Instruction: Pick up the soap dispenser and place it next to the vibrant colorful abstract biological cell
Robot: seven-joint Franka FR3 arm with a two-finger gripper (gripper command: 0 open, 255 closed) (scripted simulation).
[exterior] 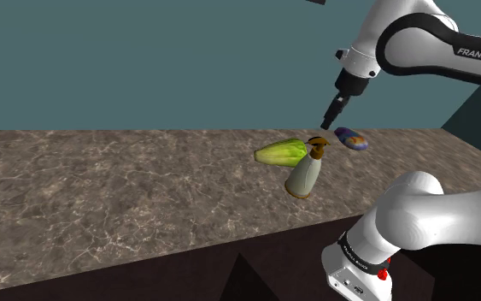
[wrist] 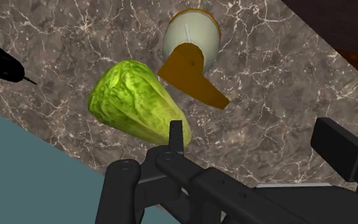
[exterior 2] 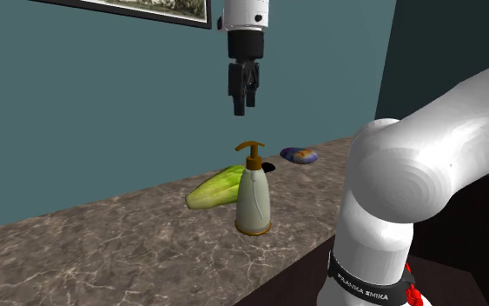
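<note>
dispenser: upright on counter; contents hidden
gripper: hangs above dispenser, clear of it; I can't tell its state
lettuce: just beside dispenser
cell: beyond dispenser, apart

My arm is glossy white, built of rounded, bulging shells with dark grey joints and a dark stripe between them. White capitals on the far upper link begin FRANKA. A black band with small white lettering rings the near segment, and a small red tab sits just below it. My gripper is black all over: a blocky body under a white wrist, ending in two flat-sided fingers.
</note>
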